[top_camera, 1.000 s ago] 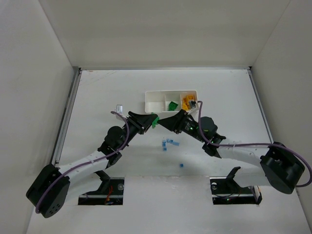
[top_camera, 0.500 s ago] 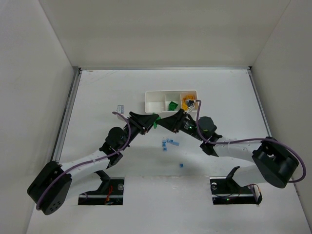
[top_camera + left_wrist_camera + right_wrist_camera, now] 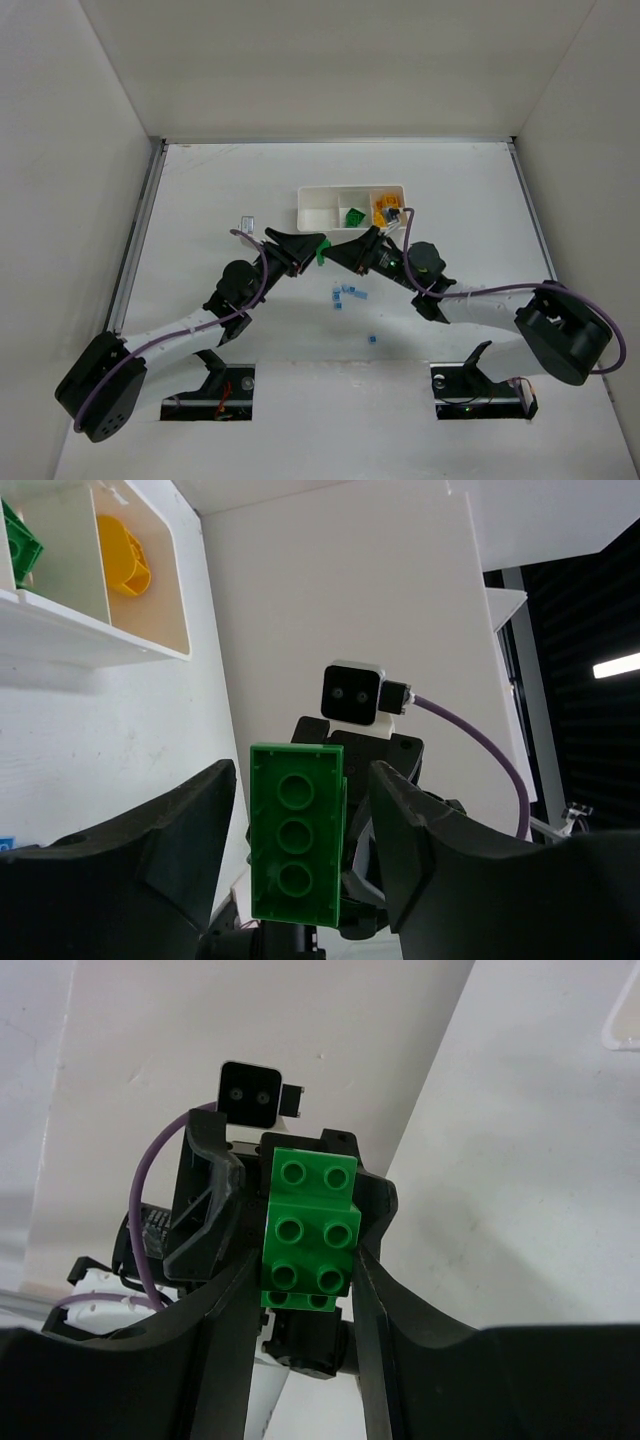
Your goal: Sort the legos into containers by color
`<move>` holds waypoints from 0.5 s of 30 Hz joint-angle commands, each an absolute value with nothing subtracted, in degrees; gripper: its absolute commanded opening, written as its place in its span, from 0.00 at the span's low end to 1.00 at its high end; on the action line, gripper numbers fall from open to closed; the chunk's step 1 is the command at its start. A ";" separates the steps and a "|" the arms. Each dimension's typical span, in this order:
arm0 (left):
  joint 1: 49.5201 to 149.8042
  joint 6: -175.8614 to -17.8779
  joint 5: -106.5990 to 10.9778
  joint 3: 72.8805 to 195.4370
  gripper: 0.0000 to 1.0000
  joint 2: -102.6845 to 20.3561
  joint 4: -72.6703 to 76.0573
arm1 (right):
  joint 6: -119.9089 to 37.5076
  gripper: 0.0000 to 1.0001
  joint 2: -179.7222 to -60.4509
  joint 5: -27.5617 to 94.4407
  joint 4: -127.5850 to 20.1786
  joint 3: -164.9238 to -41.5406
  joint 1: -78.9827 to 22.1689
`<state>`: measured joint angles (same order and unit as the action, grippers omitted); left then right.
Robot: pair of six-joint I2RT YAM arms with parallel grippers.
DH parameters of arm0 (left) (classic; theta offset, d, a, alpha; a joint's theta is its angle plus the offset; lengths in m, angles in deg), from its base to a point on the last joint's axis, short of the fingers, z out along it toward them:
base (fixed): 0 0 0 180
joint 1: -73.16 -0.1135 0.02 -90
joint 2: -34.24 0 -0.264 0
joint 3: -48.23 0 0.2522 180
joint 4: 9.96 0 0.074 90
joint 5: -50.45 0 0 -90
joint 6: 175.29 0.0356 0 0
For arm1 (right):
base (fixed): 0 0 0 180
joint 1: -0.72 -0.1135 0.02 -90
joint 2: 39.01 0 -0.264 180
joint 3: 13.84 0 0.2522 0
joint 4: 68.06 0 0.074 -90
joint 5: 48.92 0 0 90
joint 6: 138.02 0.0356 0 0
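So both my arms are nose to nose over the desk (image 3: 200, 200), just in front of the white tray (image 3: 350, 187), and the green brick (image 3: 320, 248) is up in the air right where they meet. My right pincer (image 3: 305, 1265) is the one that's got it. From the right wrist camera, the two fingers are closed in against the sides of the brick with no gap I can make out, and the studs face the lens. My left pincer (image 3: 300, 770) is spread a bit wider than the brick. From the left wrist camera the brick stands upright between those fingers with a thin sliver of space on each side, so that pincer is around it but not gripping it. From above, the two pincers sit tip to tip, and the brick hangs near the tray's front left corner without touching it. The tray is three compartments in a row. The middle one has a second green piece (image 3: 353, 216) in it and the right one holds the yellow-orange bricks (image 3: 383, 210). A little bunch of blue bricks (image 3: 348, 293) lies on the desk just on my side of the pincers, and a lone blue brick (image 3: 372, 339) sits closer to my bases, well apart from the bunch. There's also a small pale bit (image 3: 245, 221) off to the left of the tray, which is the camera on my left arm.
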<state>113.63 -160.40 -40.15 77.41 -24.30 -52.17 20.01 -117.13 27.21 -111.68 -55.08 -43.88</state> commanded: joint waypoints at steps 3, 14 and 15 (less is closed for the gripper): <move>113.28 -158.24 -39.73 77.63 0.54 -22.36 -52.37 | 18.52 0.32 -114.86 27.81 -114.59 -54.32 -43.36; 112.14 -156.31 -37.44 77.81 0.53 -22.45 -51.13 | 18.17 0.32 -113.19 27.90 -113.71 -51.86 -43.18; 112.05 -156.31 -37.44 77.90 0.53 -22.53 -51.31 | 18.17 0.32 -113.19 27.90 -113.71 -51.68 -43.18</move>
